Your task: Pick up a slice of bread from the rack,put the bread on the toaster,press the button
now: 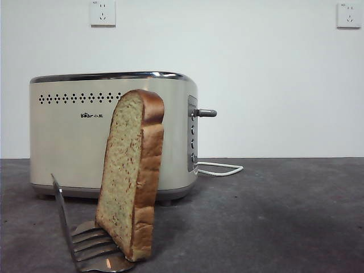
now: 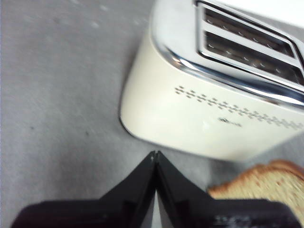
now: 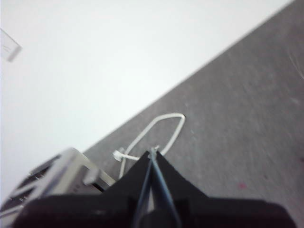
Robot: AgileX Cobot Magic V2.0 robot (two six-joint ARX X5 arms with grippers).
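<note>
1. The toaster carries a small dark logo reading "Bear", followed by tiny characters too small to read, just under its row of dotted holes.
2. In the front view the rack is cut off by the bottom edge; only one upright end and a few curved prongs show.
3. The slice of bread stands upright in the rack, leaning slightly, in front of the toaster and covering part of its side.
4. The button sticks out sideways from the toaster's end panel, above a column of small round controls.
5. The toaster's two top slots, seen in the left wrist view, look empty.
6. The left hand hangs above the surface near the toaster, its jaws pressed together, gripping nothing.
7. The right hand is likewise closed and empty, over the white cord; this view is blurred.
8. Two wall sockets sit high on the wall.
</note>
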